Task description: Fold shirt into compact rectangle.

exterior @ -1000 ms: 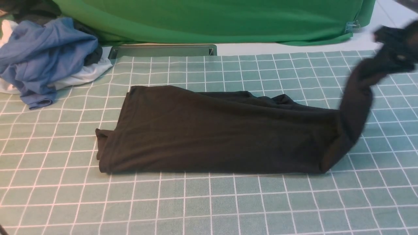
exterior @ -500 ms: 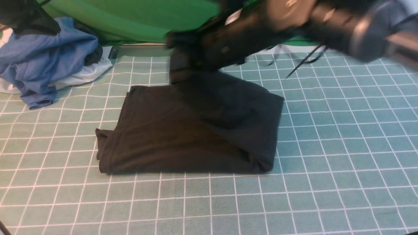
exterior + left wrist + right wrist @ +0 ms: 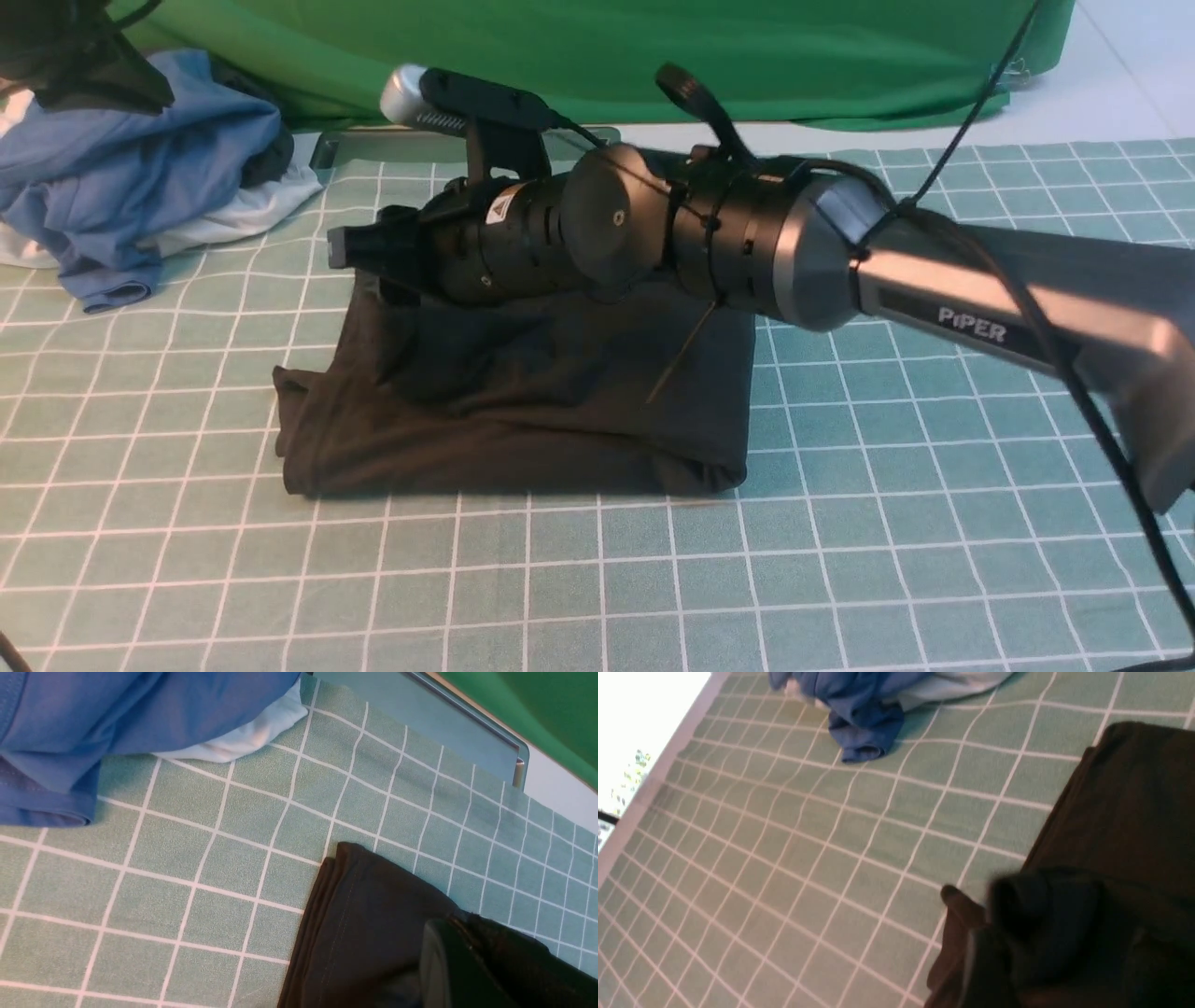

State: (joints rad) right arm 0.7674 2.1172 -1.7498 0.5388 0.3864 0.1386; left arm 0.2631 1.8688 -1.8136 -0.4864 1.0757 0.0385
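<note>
**Front view.** You are looking at the shirt [image 3: 523,411], which is lying folded into a dark block on the checked tablecloth [image 3: 840,560], left of the middle. Your right arm [image 3: 934,280] is stretching in from the right and is hanging over the shirt's far half. The right gripper [image 3: 350,250] is sitting at the shirt's far left corner. You cannot tell here whether its jaws are apart or together, or whether they are pinching cloth. The blue and white garments [image 3: 131,159] are lying heaped at the far left, apart from the shirt. The green cloth [image 3: 653,56] is hanging along the back.

**Left wrist view.** You are seeing one layered corner of the shirt on the tablecloth, with a dark rounded part [image 3: 448,966] lying over it; what that part belongs to is unclear. Your left gripper is keeping its jaws together and is not clearly showing.

**Right wrist view.** You are seeing the shirt's edge beside blurred dark shapes [image 3: 1036,905]. The jaws' stance is not readable here either.
</note>
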